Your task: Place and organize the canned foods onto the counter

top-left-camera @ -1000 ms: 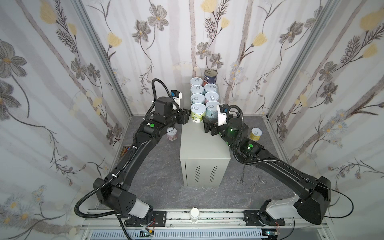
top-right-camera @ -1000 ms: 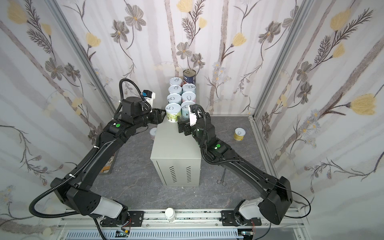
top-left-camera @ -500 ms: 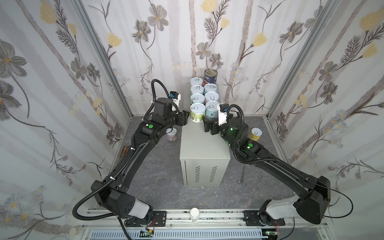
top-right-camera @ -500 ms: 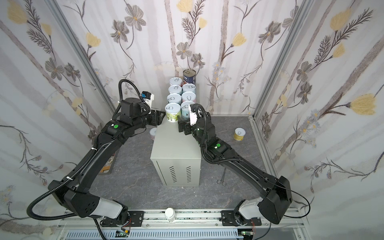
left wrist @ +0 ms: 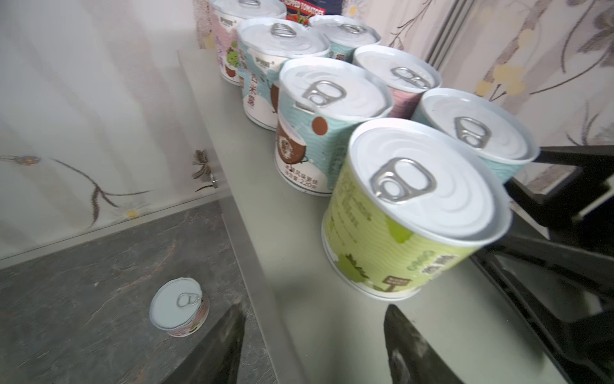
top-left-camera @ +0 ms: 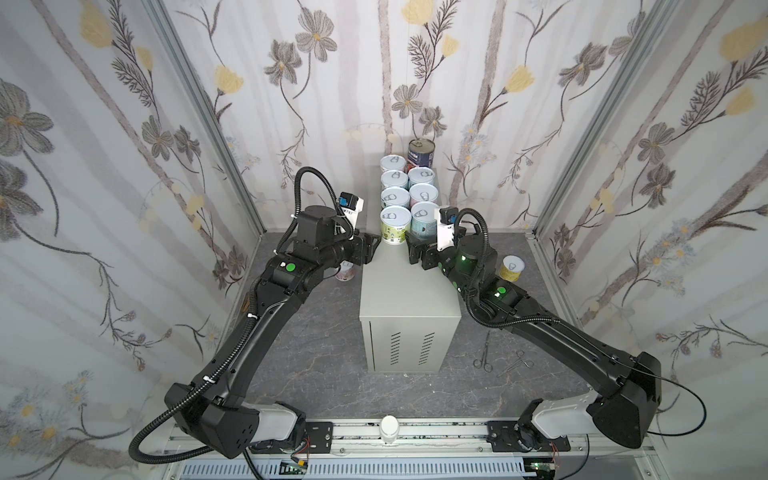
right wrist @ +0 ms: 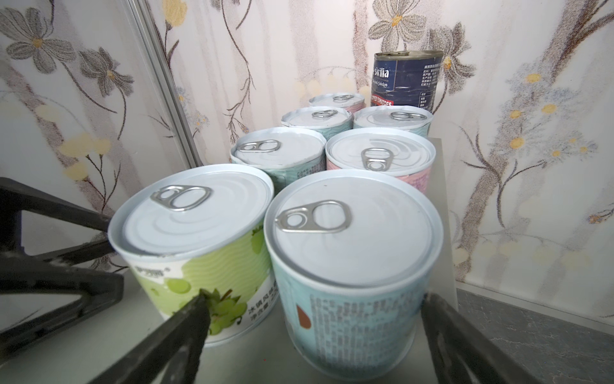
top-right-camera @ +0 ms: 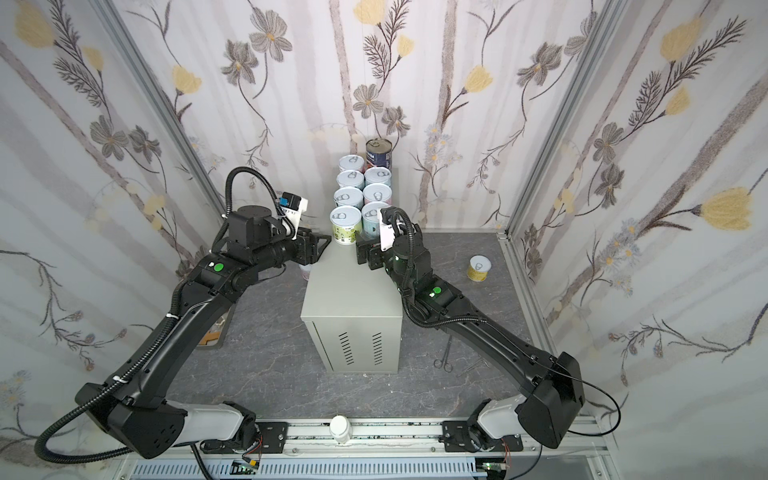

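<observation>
Several canned foods stand in two rows at the far end of the counter [top-left-camera: 409,299]; a taller dark blue can [top-left-camera: 421,151] is at the back. Nearest are a green can [top-left-camera: 395,226] [left wrist: 408,212] and a teal can [top-left-camera: 424,222] [right wrist: 352,266]. My left gripper [top-left-camera: 374,245] [left wrist: 314,316] is open and empty, just short of the green can, over the counter's left edge. My right gripper [top-left-camera: 409,247] [right wrist: 315,319] is open, its jaws standing either side of the teal can's near side. A pink can [left wrist: 179,307] and a yellow can [top-left-camera: 511,268] sit on the floor.
Scissors [top-left-camera: 484,357] and forceps [top-left-camera: 515,361] lie on the dark marbled floor right of the counter. A flat tan object [top-right-camera: 214,332] lies under the left arm. Floral walls close in on three sides, the back one just behind the cans.
My left gripper has opened wider and drawn a little straight back, away from the green can. The right arm has not moved.
</observation>
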Controlling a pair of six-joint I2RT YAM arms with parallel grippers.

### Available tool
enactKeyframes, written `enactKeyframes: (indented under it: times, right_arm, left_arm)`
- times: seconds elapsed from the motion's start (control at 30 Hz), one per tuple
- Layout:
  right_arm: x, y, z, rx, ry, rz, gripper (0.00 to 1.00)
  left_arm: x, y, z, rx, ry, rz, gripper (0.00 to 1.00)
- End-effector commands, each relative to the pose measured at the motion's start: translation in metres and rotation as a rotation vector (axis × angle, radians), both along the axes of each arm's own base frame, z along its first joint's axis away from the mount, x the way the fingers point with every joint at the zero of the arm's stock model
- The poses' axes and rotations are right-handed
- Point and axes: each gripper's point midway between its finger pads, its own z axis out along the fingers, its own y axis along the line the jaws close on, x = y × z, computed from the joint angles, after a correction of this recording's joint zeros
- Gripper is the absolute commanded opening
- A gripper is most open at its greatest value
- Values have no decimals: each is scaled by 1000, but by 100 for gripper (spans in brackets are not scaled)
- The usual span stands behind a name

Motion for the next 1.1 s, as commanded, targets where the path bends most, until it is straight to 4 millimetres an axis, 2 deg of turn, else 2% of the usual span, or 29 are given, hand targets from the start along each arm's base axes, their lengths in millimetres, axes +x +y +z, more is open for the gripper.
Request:
enactKeyframes:
  times: [0.0, 0.43, 0.77, 1.07]
  right_arm:
    - [-1, 1, -3, 2, 14, 9, 100]
    - [-1, 0, -1, -1, 13, 7, 100]
    - [0, 1, -2, -3, 15, 7, 100]
    - [1, 1, -4, -6, 19, 5, 100]
  left_arm:
    - [-7, -12, 15, -49, -52, -80, 66]
    - [6, -24, 15, -88, -58, -93, 66]
    - [18, -21, 11, -73, -61, -38, 65]
    - [20, -22, 12, -77, -63, -36, 65]
